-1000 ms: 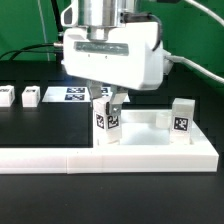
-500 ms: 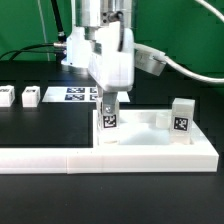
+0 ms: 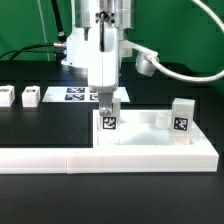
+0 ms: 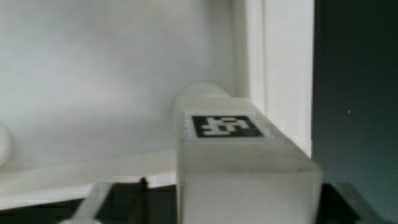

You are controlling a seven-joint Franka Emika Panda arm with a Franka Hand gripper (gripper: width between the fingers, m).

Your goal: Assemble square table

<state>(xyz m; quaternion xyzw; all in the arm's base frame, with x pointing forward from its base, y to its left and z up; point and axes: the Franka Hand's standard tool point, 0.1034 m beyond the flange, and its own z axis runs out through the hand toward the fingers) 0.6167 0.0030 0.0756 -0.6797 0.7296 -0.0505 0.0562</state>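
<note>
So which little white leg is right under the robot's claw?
The leg on the tabletop's corner at the exterior view's left, directly below the gripper. The other upright leg stands at the right corner; two loose legs sit far left.

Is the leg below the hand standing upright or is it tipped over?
Upright: the leg stands straight in the tabletop corner, its tag level and its sides vertical.
</note>
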